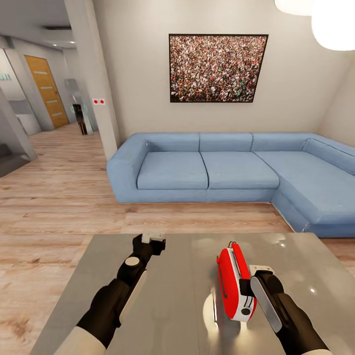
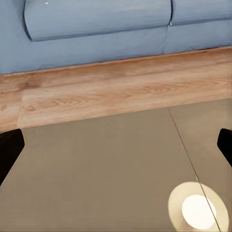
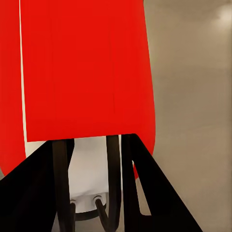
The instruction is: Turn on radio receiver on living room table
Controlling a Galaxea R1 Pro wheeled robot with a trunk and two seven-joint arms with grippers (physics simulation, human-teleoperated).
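Take the table (image 1: pixel 177 256) as your reference. The radio (image 1: pixel 235 285) stands on it, right of centre. Your right gripper (image 1: pixel 249 287) sits against the radio's near end; your left gripper (image 1: pixel 153 242) hovers over the table's left half. The sofa (image 1: pixel 231 170) lies beyond the table's far edge, with the picture (image 1: pixel 218 68) on the wall behind it.

Bright, sharp; lamp glare on table (image 1: pixel 98 276)

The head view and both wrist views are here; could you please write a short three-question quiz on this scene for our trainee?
1. True or false: the small bright red radio receiver with white end panels lies on the light wood floor.
2. Which arm's jaws are at the radio: A left, B right?
3. Fill in: beyond the glossy grey table stands a blue corner ____.

Key: 1 false, it is on the table. 2 B; the right gripper is at its near end, the left gripper open over bare tabletop. 3 sofa.
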